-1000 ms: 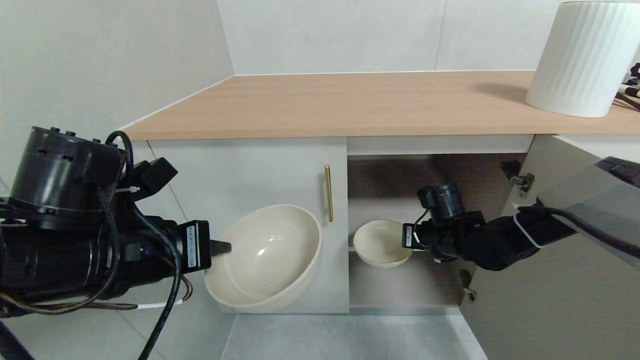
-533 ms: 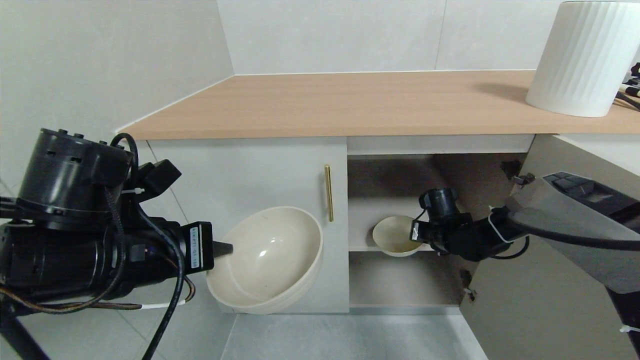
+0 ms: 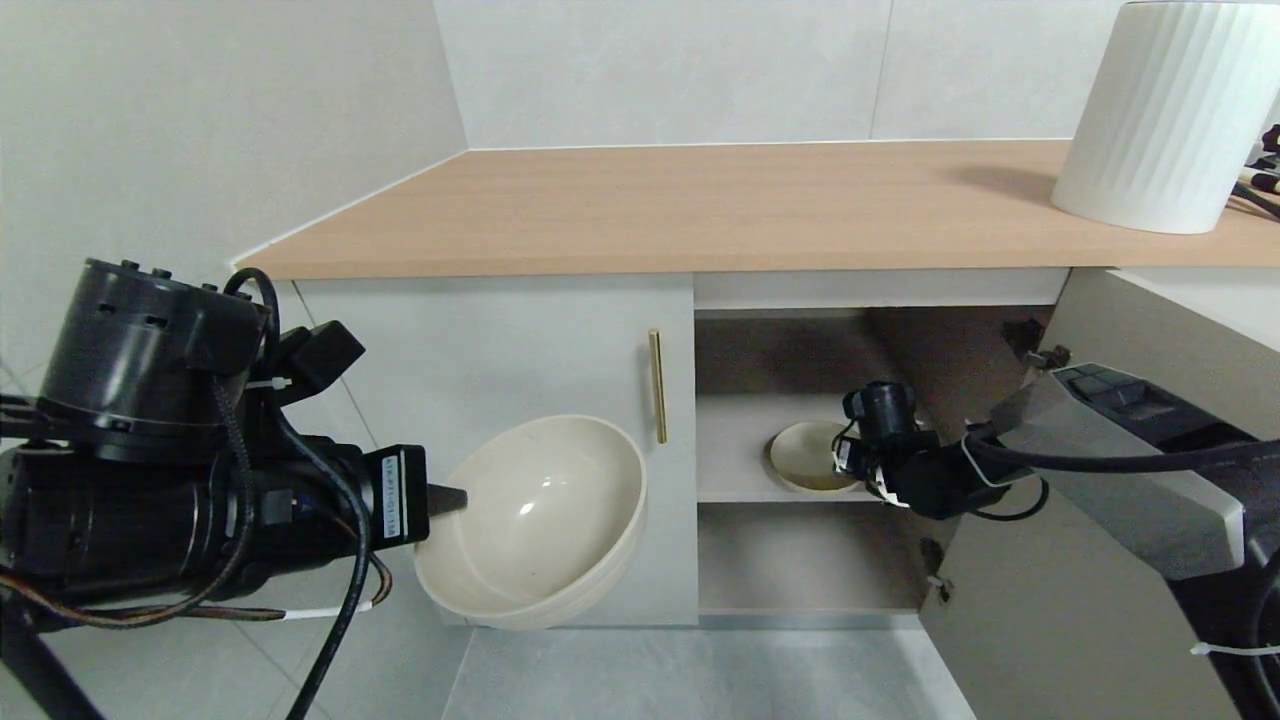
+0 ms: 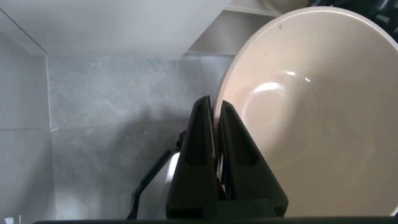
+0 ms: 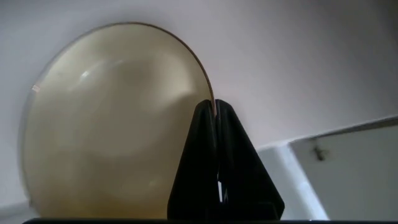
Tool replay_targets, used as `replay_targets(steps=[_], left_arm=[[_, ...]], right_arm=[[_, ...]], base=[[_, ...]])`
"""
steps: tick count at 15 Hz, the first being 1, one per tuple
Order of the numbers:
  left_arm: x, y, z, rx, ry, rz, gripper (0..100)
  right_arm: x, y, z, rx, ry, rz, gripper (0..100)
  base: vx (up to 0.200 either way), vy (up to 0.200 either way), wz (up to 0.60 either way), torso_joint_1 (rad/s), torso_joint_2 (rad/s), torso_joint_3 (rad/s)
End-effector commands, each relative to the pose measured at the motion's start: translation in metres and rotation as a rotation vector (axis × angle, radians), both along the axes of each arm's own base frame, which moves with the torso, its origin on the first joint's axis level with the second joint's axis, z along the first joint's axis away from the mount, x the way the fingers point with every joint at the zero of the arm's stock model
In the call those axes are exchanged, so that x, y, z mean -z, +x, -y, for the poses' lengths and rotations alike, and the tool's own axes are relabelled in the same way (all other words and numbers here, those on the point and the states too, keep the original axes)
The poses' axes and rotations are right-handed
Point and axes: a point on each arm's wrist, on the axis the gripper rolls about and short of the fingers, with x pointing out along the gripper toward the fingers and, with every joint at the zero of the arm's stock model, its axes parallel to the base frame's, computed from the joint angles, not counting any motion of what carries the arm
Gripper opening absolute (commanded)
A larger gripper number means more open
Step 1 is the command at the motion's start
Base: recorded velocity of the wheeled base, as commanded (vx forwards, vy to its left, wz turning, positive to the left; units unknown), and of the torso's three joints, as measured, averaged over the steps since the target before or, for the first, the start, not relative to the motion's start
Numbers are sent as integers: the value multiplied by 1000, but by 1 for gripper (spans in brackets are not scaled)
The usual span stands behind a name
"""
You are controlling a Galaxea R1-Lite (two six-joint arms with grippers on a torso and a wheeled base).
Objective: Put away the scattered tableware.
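The left hand is pressed together on the rim of the large bowl, one finger inside the rim and one outside, as the left wrist view confirms. The large bowl is cream-coloured and is held clear of the floor, tilted so that its opening faces upward and outward, in front of the closed left door of the cabinet. A slim brass-coloured handle is mounted upright at the edge of that door, just beside the far rim of the large bowl. The right door stands open and exposes the right compartment, which is divided by a shelf. The right hand is inside this compartment and pinches the rim of the small bowl; the right wrist view shows its two fingers shut on the thin rim. The small bowl is tilted and sits at shelf level toward the front of the compartment; whether its base touches the shelf cannot be determined. The wooden surface above the cabinet carries a white ribbed container at its right end, well apart from both bowls.
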Motion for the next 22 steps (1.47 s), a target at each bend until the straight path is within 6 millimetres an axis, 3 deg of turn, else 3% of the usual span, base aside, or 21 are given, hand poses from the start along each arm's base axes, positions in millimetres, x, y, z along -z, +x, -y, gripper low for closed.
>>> replay_targets(steps=[1, 14, 15, 20, 22], left_arm=[[0, 0, 0, 0, 0, -2, 0], [3, 1, 1, 0, 4, -10, 0], [3, 1, 1, 0, 4, -10, 0], [3, 2, 1, 0, 5, -11, 0], [6, 5, 3, 7, 18, -22, 0]], right_arm=[[8, 8, 2, 16, -4, 6, 0], [3, 24, 7, 53, 32, 64, 0], [3, 24, 8, 55, 32, 64, 100], [-3, 22, 8, 65, 49, 73, 100], [-25, 7, 7, 61, 50, 75, 100]], base=[[0, 0, 0, 0, 0, 0], [0, 0, 0, 0, 0, 0], [0, 0, 0, 0, 0, 0], [0, 0, 0, 0, 0, 0], [0, 0, 0, 0, 0, 0]])
